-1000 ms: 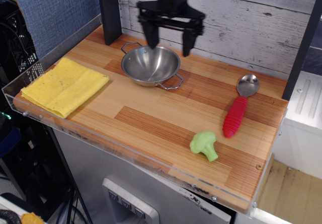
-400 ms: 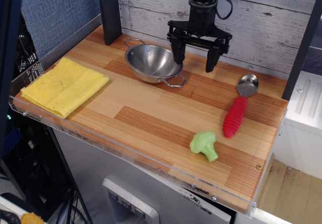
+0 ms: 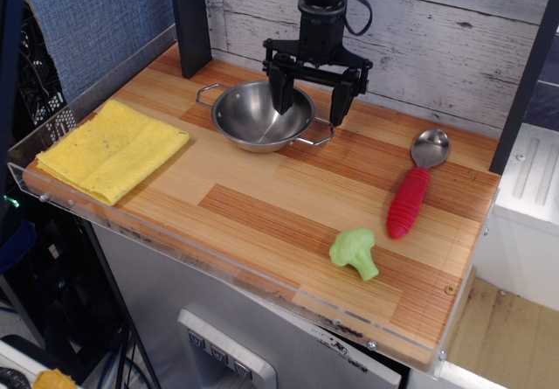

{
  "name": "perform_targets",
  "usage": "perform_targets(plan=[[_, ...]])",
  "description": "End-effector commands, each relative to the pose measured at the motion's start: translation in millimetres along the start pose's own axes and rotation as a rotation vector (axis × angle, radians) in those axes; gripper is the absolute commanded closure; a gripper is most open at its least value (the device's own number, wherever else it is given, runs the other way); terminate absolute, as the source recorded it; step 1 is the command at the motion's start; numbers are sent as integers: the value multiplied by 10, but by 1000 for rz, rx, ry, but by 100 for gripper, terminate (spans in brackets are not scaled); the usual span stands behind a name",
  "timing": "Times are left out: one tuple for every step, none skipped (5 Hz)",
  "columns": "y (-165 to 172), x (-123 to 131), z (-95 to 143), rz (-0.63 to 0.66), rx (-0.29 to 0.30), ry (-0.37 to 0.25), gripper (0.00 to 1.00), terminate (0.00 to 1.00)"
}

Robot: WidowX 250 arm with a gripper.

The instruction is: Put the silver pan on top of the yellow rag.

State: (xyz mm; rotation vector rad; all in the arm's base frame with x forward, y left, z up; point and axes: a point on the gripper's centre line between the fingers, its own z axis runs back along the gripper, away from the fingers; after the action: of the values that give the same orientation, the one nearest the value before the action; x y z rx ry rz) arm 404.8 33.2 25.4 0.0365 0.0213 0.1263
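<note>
The silver pan (image 3: 258,118) sits on the wooden table top near the back, with wire loop handles at its left and right. The yellow rag (image 3: 112,149) lies flat at the table's front left corner, well apart from the pan. My black gripper (image 3: 309,102) hangs open over the pan's right rim. Its left finger reaches into the bowl and its right finger stands outside the rim, above the right handle. It holds nothing.
A metal spoon with a red handle (image 3: 415,186) lies at the right. A green broccoli (image 3: 355,252) lies near the front right. A dark post (image 3: 190,17) stands at the back left. A clear plastic lip runs along the table's front edge (image 3: 218,271).
The gripper swung right, beyond the pan, then came back left and now straddles the pan's right rim. The pan has shifted and turned slightly. The camera view did not move.
</note>
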Motion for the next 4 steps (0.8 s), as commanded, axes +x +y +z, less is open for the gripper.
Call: perform_targets(plan=[[10, -14, 255, 3, 0, -69, 0, 0], [-64, -44, 178, -10, 1, -48, 100, 0], [-111, -52, 187, -42, 22, -36, 100, 0], [-123, -67, 198, -60, 20, -40, 100, 0]])
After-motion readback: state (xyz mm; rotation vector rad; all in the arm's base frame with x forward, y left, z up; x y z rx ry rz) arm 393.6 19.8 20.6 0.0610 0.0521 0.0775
